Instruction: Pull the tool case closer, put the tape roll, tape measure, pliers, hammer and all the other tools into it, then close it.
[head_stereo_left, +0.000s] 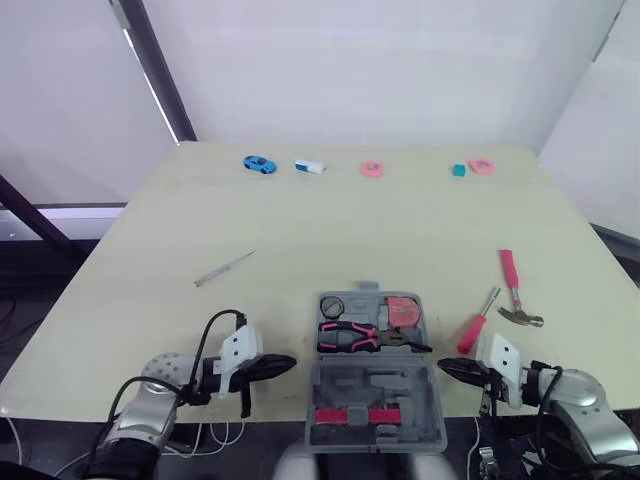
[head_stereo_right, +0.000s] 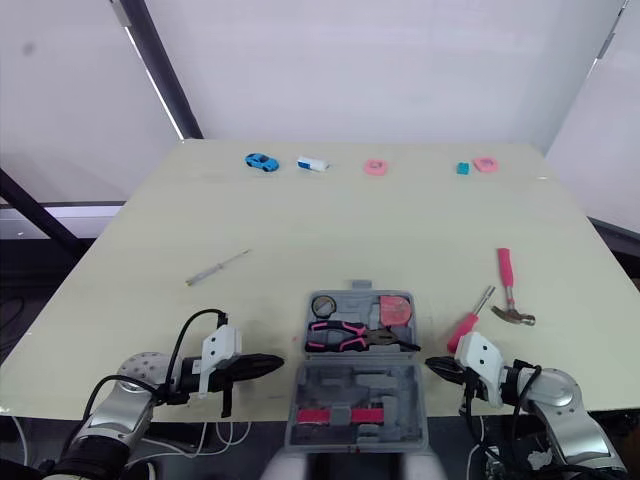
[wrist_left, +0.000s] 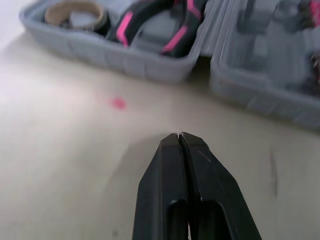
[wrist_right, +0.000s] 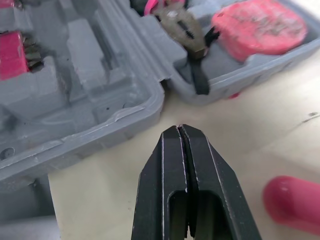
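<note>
Tool case (head_stereo_left: 375, 388), open, at near edge of table (head_stereo_left: 340, 220): we log tape roll (head_stereo_left: 333, 306), pliers (head_stereo_left: 358, 336) and tape measure (head_stereo_left: 404, 311) inside. Hammer (head_stereo_left: 516, 290) and pink-handled screwdriver (head_stereo_left: 477, 323) lie to its right. Left gripper (head_stereo_left: 291, 361) and right gripper (head_stereo_left: 441, 367) flank it, both clenched, empty.

Grey case (head_stereo_left: 400, 385) beside black left claw (head_stereo_left: 292, 362) holds pink-and-black pliers (head_stereo_left: 350, 335); pink-handled hammer (head_stereo_left: 512, 285) beyond black right claw (head_stereo_left: 441, 367); pale yellow table (head_stereo_left: 300, 230).

The tool case (head_stereo_left: 378, 400) is matt grey moulded plastic on a smooth, matt table (head_stereo_left: 300, 230). Inside it, the pliers (head_stereo_left: 378, 338) have a dull metal head and smooth plastic-looking grips. Right of the tool case, the hammer (head_stereo_left: 512, 285) has a shiny metal head.
</note>
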